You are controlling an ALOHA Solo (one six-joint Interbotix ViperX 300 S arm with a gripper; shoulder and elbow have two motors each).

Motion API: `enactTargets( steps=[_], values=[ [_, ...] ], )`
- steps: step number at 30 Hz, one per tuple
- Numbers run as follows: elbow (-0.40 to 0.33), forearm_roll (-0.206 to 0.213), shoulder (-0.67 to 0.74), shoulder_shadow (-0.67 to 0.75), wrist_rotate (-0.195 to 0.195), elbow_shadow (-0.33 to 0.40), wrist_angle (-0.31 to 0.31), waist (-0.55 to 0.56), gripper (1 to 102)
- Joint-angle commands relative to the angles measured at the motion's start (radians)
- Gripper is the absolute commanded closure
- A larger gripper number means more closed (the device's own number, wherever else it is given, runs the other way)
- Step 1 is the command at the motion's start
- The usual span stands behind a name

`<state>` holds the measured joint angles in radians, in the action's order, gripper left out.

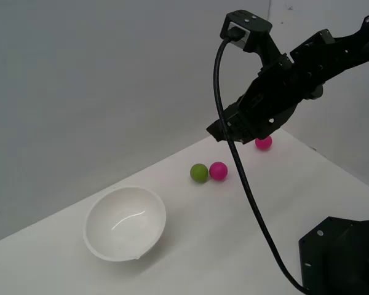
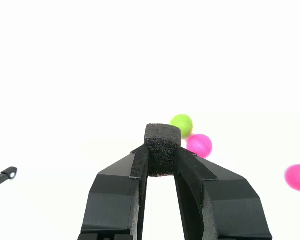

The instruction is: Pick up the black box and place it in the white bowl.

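White counter (image 1: 246, 233) under a grey wall fills the exterior view, with the tool (image 1: 224, 130) raised in the upper right of that frame, well above the surface. Its fingers are closed to a narrow gap, pinching the black box (image 2: 162, 148) at their tips, as the wrist view shows plainly. From there the white bowl (image 1: 98, 246) sits low in the exterior view's left, hollow up, well apart from the tool. A green ball (image 1: 199, 173) and a pink ball (image 1: 218, 170) touch between them; another pink ball (image 1: 263, 143) lies behind. Judged so, the carry must go leftward and down.
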<state>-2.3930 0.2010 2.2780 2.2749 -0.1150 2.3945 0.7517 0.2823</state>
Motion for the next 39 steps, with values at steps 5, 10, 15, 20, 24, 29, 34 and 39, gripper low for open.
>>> enactTargets(
  steps=[5,10,15,20,24,29,34,39],
  values=[
    [0.043,0.015,-0.077,-0.075,0.028,-0.048,-0.069,0.106,100],
    [0.074,0.017,-0.143,-0.143,0.035,-0.08,-0.109,0.175,100],
    [0.115,0.043,-0.219,-0.219,0.035,-0.121,-0.147,0.242,100],
    [0.147,0.055,-0.298,-0.298,0.037,-0.155,-0.189,0.322,100],
    [0.173,0.057,-0.351,-0.351,0.037,-0.179,-0.199,0.373,100],
    [0.204,0.063,-0.413,-0.41,0.037,-0.21,-0.222,0.423,100],
    [0.221,0.064,-0.46,-0.46,0.035,-0.227,-0.247,0.453,100],
    [0.219,0.064,-0.466,-0.463,0.028,-0.225,-0.268,0.454,100]
  ],
)
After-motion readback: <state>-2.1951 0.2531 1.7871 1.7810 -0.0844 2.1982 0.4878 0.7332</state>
